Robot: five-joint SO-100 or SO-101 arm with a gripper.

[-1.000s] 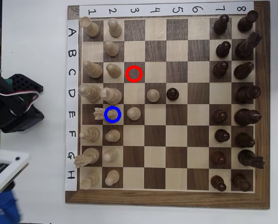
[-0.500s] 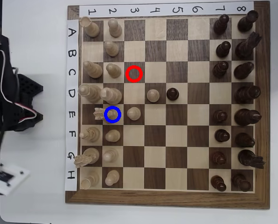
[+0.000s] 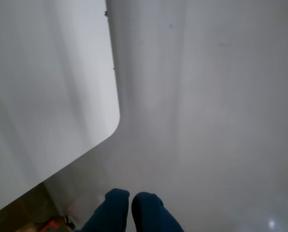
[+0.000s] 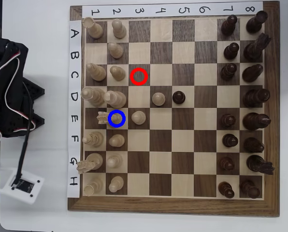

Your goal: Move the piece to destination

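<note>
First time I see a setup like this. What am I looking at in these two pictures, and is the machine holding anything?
The machine is a small black robot arm on a white table beside a chessboard. The overhead view looks straight down on both. The wrist view comes from a camera on the arm: its blue hand shows at the bottom, fingers together and holding nothing, over a white surface. Pale and dark chessmen stand on the board. A blue ring marks a light square with a pale piece in it, and a red ring marks an empty dark square.
</note>
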